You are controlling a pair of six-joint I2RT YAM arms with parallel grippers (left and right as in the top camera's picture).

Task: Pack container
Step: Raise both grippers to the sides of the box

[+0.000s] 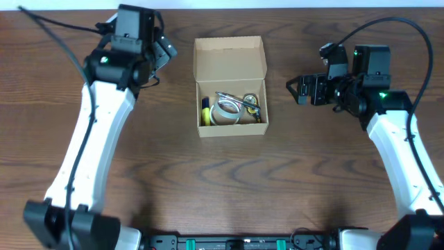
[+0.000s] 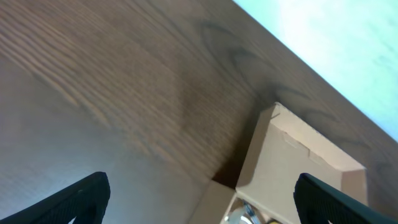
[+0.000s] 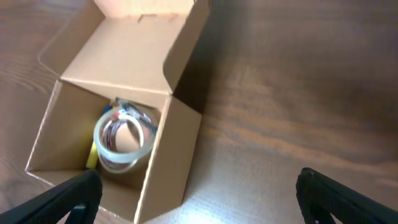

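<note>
Though probably light and thin-walled, easily dented: small tan cardboard box (image 1: 233, 129), best nipped at flap lid (image 1: 229, 55) edge; left pincer (image 1: 166, 54), right pincer (image 1: 294, 90) gaping, empty.

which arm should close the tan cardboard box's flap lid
Probably left: the left gripper, open, sits beside the raised flap lid of the tan cardboard box; the right gripper is by the box's side wall.
</note>
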